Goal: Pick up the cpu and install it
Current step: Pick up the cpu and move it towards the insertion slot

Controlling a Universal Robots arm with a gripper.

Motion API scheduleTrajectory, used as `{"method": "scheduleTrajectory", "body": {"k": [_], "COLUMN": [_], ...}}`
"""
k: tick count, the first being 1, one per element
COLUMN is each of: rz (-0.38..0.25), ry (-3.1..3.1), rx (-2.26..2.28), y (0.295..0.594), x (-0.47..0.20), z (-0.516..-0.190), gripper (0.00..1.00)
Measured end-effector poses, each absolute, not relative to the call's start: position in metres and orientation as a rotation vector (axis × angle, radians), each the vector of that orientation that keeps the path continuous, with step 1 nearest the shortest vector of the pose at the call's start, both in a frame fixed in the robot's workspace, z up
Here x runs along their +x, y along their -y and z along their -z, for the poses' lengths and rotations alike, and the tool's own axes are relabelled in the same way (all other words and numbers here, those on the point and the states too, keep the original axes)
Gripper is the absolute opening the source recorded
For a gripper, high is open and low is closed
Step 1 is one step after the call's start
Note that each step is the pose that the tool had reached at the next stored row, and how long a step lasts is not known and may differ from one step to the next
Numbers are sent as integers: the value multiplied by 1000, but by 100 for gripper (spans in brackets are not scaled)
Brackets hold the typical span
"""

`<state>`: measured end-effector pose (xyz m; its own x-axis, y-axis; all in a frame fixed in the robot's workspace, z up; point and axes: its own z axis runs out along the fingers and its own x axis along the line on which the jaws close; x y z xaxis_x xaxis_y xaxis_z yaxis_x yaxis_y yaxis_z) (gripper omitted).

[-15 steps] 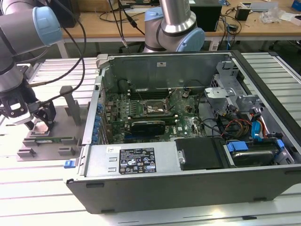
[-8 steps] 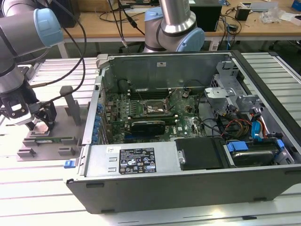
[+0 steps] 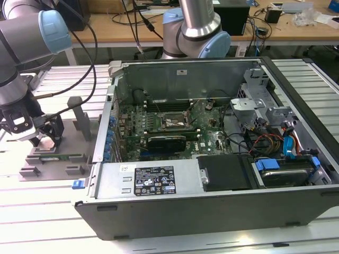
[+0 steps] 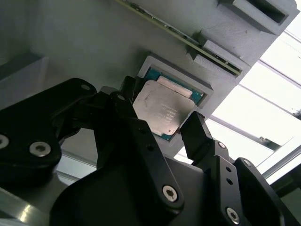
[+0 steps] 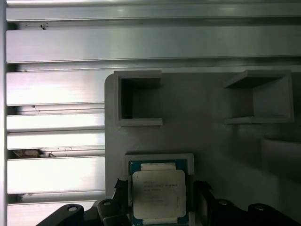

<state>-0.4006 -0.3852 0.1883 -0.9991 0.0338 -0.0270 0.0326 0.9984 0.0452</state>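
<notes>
The gripper hung over the grey fixture block at the exterior view's left, well apart from the open computer case and the motherboard socket inside it. In both wrist views the cpu lay flat in its shallow pocket on that block, metal lid up, green edge showing round it. The black fingers stood apart, one on each side of the chip, with a gap on either side, so nothing was gripped. The step in hand looked like the grasp itself. To do it well, the fingers should be centred so both pads meet opposite edges together; a one-sided touch would likely skew the chip in the pocket. The pads probably had to reach below the lid edge without riding on the pocket rim. A light, square squeeze seemed right for so thin a part. The memory stick in the neighbouring slot lay close and was best left untouched.
</notes>
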Motion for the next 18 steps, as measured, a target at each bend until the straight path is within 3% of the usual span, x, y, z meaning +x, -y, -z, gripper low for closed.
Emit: {"method": "scheduleTrajectory", "body": {"k": [18], "rz": [-81], "ry": [-3120], "rx": [47], "y": [383], "x": [-402], "z": [-188], "gripper": [66]}}
